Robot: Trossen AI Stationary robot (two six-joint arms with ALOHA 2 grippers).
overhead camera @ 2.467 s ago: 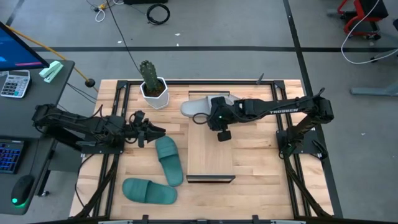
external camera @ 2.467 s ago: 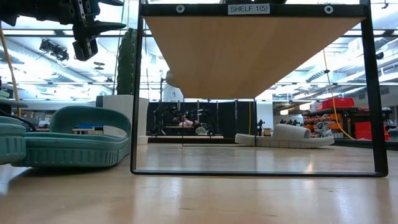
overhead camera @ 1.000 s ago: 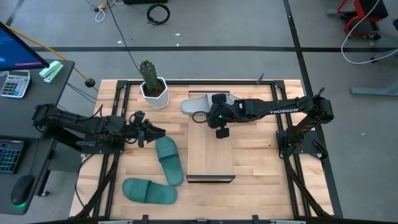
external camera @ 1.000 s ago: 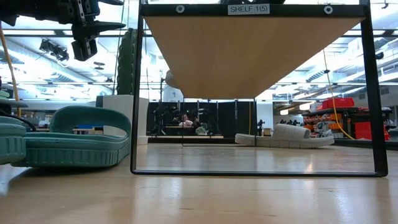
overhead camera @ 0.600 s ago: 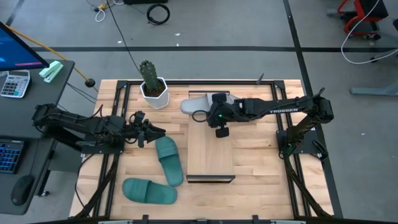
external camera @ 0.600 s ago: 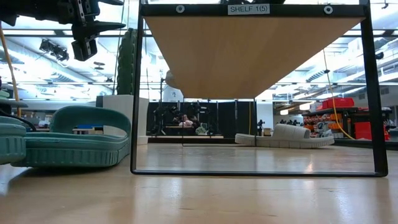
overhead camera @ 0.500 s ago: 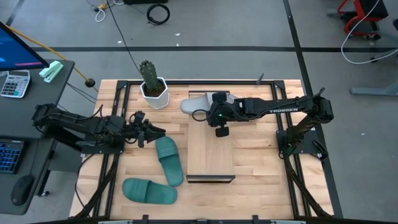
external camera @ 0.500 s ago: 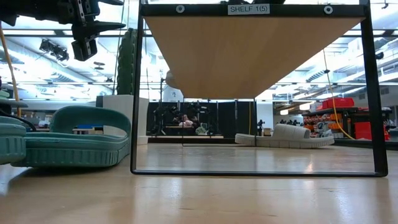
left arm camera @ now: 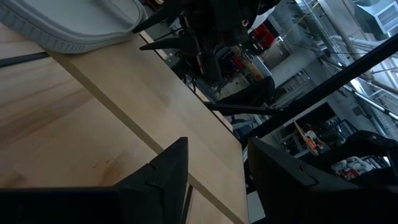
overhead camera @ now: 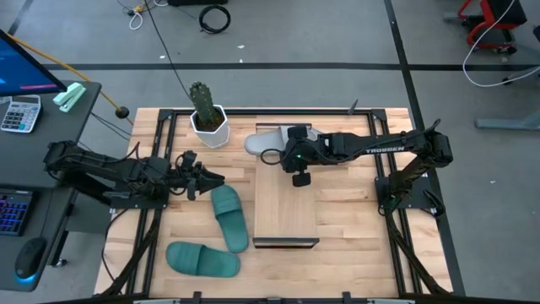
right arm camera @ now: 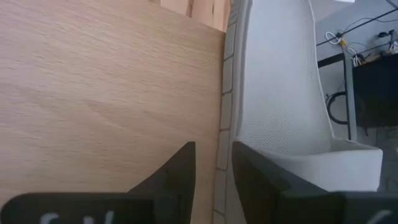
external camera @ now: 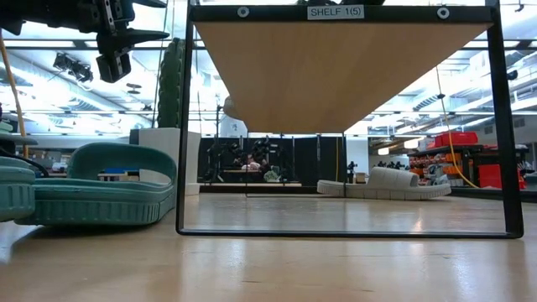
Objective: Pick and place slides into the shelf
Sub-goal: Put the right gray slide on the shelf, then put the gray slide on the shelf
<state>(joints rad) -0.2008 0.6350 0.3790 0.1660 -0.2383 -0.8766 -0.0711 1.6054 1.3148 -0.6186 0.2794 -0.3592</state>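
- The right end effector reaches over the far end of the shelf, beside a grey slide that lies on the shelf's plank at its far edge.
- In the right wrist view its two fingers stand a narrow gap apart, the grey slide's edge ahead of them on the shelf's plank top; whether they grip the slide cannot be told.
- The left end effector hovers above the bench on the shelf's left, its fingers parted and holding nothing.
- A teal slide lies just below the left end effector, close beside the shelf.
- A second teal slide lies near the bench's front edge, its end touching the first.
- The low view shows a second grey slide on the bench at the shelf's far right.
- A potted cactus stands at the bench's far edge.
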